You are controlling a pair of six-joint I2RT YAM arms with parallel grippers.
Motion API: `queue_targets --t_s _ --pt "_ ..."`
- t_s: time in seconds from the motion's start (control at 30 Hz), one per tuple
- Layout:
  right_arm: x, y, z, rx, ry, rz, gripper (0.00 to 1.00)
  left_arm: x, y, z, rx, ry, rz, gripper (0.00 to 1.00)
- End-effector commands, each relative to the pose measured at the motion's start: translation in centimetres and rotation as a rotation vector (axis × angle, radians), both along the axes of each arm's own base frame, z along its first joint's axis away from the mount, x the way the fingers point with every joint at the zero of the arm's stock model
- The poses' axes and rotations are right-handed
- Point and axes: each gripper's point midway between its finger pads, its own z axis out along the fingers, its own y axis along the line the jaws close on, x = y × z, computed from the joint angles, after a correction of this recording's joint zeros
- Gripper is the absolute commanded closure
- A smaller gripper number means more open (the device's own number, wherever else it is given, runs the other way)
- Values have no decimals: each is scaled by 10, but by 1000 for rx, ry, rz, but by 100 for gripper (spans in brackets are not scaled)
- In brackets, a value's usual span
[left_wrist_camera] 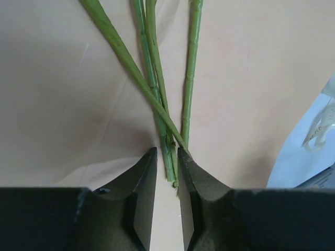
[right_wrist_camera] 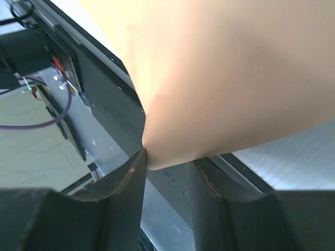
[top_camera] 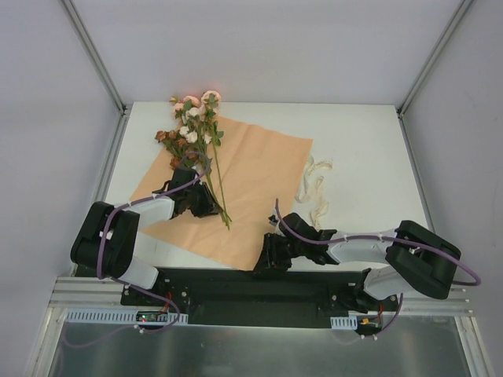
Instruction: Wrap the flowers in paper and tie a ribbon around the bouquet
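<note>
The paper lies flat on the table, orange-tan face up. The flowers rest on its far left part, blooms away from me, stems running toward the near edge. My left gripper sits at the stem ends. In the left wrist view the left gripper stands narrowly open, the cut stem ends between its tips and against the right finger. My right gripper is at the paper's near corner. The right gripper is open, with that corner of the paper between its fingers. The ribbon lies crumpled right of the paper.
The white table is bordered by metal frame posts at left and right. A black base rail runs along the near edge, just under the right gripper. Purple cables loop off both arms.
</note>
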Motion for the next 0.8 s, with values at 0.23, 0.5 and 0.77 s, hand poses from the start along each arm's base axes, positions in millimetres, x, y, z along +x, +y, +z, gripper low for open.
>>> queue_targets --t_s 0.23,0.5,0.77 --pt "19 21 30 110 -65 -67 100 17 -23 13 -75 -70 -93 78" --pt "31 28 59 149 -184 -16 100 14 -14 21 -43 -112 -65 77" --pt "74 50 95 204 -248 19 100 3 20 34 22 -161 32 76"
